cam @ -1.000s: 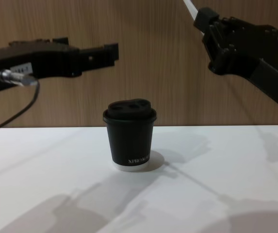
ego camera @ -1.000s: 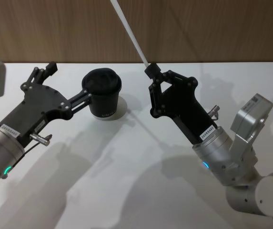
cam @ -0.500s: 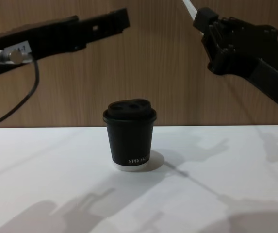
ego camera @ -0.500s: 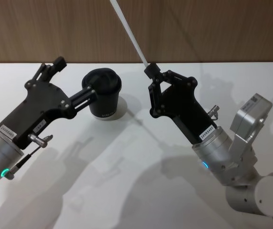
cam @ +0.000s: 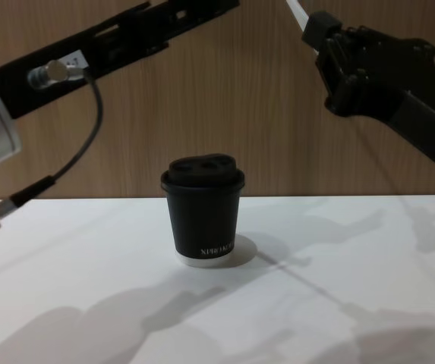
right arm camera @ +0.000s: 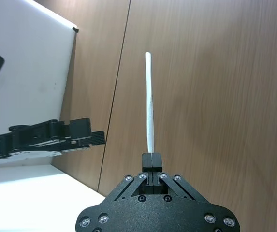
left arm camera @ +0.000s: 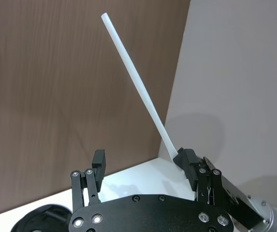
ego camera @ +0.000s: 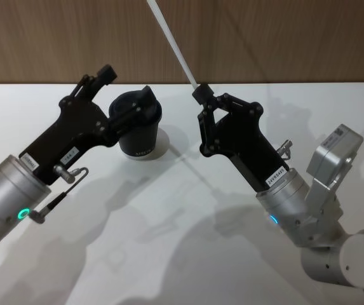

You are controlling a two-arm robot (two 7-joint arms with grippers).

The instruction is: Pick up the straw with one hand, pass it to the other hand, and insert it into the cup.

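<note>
The white straw (ego camera: 172,44) slants up and to the left from my right gripper (ego camera: 199,94), which is shut on its lower end. In the right wrist view the straw (right arm camera: 150,106) stands straight up out of the closed jaws. The black lidded cup (ego camera: 140,138) stands on the white table, partly covered in the head view by my left gripper (ego camera: 126,84). That gripper is open, raised above the cup and left of the straw, holding nothing. The left wrist view shows the straw (left arm camera: 138,84) ahead, well apart from one of the left fingers (left arm camera: 98,162). From the chest the cup (cam: 203,208) sits upright below both arms.
The white table (ego camera: 188,254) spreads around the cup, bare except for arm shadows. A wooden wall (ego camera: 283,38) runs behind the table. A thin black cable (cam: 80,144) hangs from the left arm above the table's left side.
My left gripper has risen and swung forward and right, toward the straw. The right gripper, the straw and the cup have stayed put.
</note>
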